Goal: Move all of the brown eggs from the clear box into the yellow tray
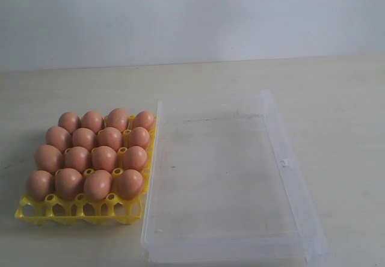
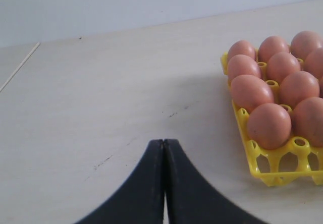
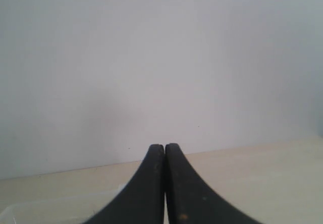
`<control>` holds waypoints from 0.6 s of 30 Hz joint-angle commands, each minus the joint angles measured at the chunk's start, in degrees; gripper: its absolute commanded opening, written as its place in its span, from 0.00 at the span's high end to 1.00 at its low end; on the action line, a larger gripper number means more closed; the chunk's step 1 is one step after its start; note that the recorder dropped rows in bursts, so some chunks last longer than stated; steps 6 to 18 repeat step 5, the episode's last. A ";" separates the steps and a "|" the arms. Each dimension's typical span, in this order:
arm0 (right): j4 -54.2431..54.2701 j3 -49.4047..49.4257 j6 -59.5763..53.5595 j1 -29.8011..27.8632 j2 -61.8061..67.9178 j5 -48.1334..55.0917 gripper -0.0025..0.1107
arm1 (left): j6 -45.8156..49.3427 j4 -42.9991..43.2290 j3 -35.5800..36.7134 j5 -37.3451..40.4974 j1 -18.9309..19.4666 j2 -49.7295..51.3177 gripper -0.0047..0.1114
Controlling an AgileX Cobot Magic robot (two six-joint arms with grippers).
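1. The brown eggs [image 1: 90, 156]: I count sixteen, all seated in the yellow tray [image 1: 78, 213], four rows of four, each upright in its own cup and touching or nearly touching its neighbours.
2. The clear box [image 1: 222, 183]: it lies just beside the tray, its long wall against the tray's right edge. Its floor shows bare through the plastic, and I see no egg in it in any view.
3. The table [image 1: 337, 98]: no stray egg shows on the wood around the box or the tray, as far as the exterior view reaches.
4. My left pincer [image 2: 163, 142]: the fingers are pressed together tip to tip with nothing between them. It hangs over bare table, apart from the tray, which sits off to one side of it.
5. My right pincer [image 3: 164, 146]: likewise closed and empty, aimed at the pale wall [image 3: 151, 57]. A faint corner of clear plastic shows beneath it.
6. Neither arm appears in the exterior view, so both stand clear of the work area.
7. Open point: the near edge of the tray shows yellow openings with no egg. I cannot tell whether these are spare cups or only the skirt.
8. Judgement: the transfer looks complete and I find no egg left to move. Nothing remains beyond confirming the count.
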 commanded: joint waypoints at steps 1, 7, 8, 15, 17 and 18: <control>-0.33 0.24 -0.56 -0.35 -0.39 -0.05 0.98 | -0.26 -0.14 -0.23 -0.52 -0.32 -0.32 0.96; -0.33 0.24 -0.56 -0.35 -0.39 -0.05 0.98 | -0.26 -0.14 -0.23 -0.52 -0.32 -0.32 0.96; -0.33 0.24 -0.56 -0.35 -0.39 -0.05 0.98 | -0.26 -0.14 -0.23 -0.52 -0.32 -0.32 0.96; -0.33 0.24 -0.56 -0.35 -0.39 -0.05 0.98 | -0.26 -0.14 -0.23 -0.52 -0.32 -0.32 0.96; -0.33 0.24 -0.56 -0.35 -0.39 -0.05 0.98 | -0.26 -0.14 -0.23 -0.52 -0.32 -0.32 0.96; -0.33 0.24 -0.56 -0.35 -0.39 -0.05 0.98 | -0.26 -0.14 -0.23 -0.52 -0.32 -0.32 0.96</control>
